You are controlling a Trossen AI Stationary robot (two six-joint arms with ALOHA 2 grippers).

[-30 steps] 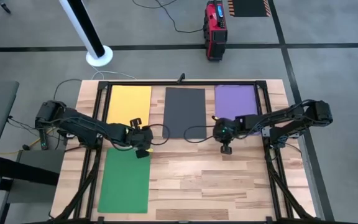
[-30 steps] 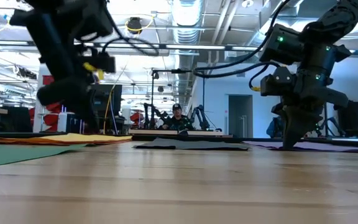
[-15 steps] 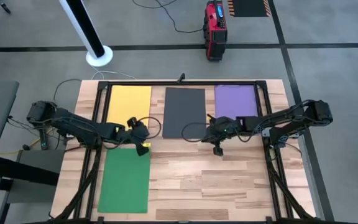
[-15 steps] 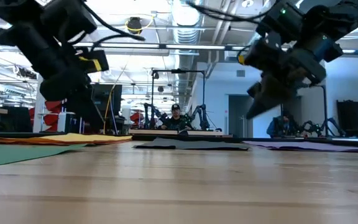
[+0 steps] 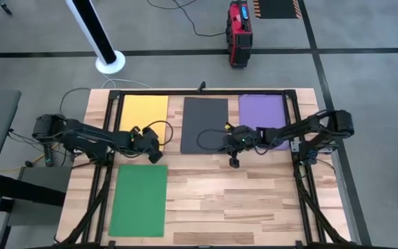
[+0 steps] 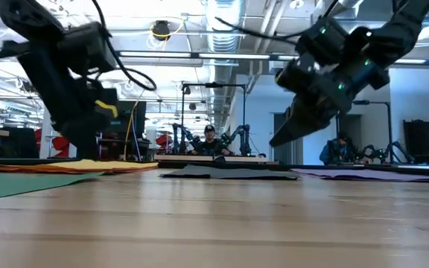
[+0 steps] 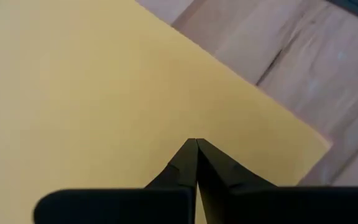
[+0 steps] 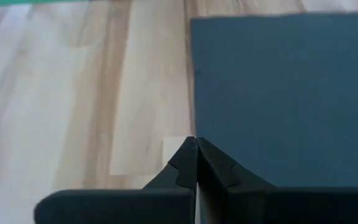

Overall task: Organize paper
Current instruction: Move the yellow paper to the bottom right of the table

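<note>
From above, we see four thin flat paper sheets laid apart on the pale wooden table (image 5: 240, 200). We take the dark grey rectangular sheet (image 5: 204, 124) as our landmark. The yellow sheet (image 5: 144, 116) lies on one side of it, the purple sheet (image 5: 262, 113) on the other, and the green sheet (image 5: 139, 200) sits nearer the front, beyond the yellow one. We judge that this even spacing is the sorted layout. Our left hand (image 5: 146, 144) hovers at the yellow sheet's near corner, on the side facing the grey sheet. Our right hand (image 5: 234, 153) sits just off the grey sheet's near corner.

From table height, the sheets lie flat, the grey one (image 6: 226, 173) in the middle. Both hands hang above the table, the left (image 6: 88, 149) beside the yellow sheet (image 6: 73, 167), the right (image 6: 285, 134) above the grey one.

Through the left wrist, our fingers (image 7: 185, 168) are pressed together, gripping nothing, pointing at the yellow sheet (image 7: 92, 93) near its corner.

Through the right wrist, the fingers (image 8: 185, 165) are likewise closed and empty, tips over bare wood just beside the grey sheet's (image 8: 291, 93) edge.
</note>
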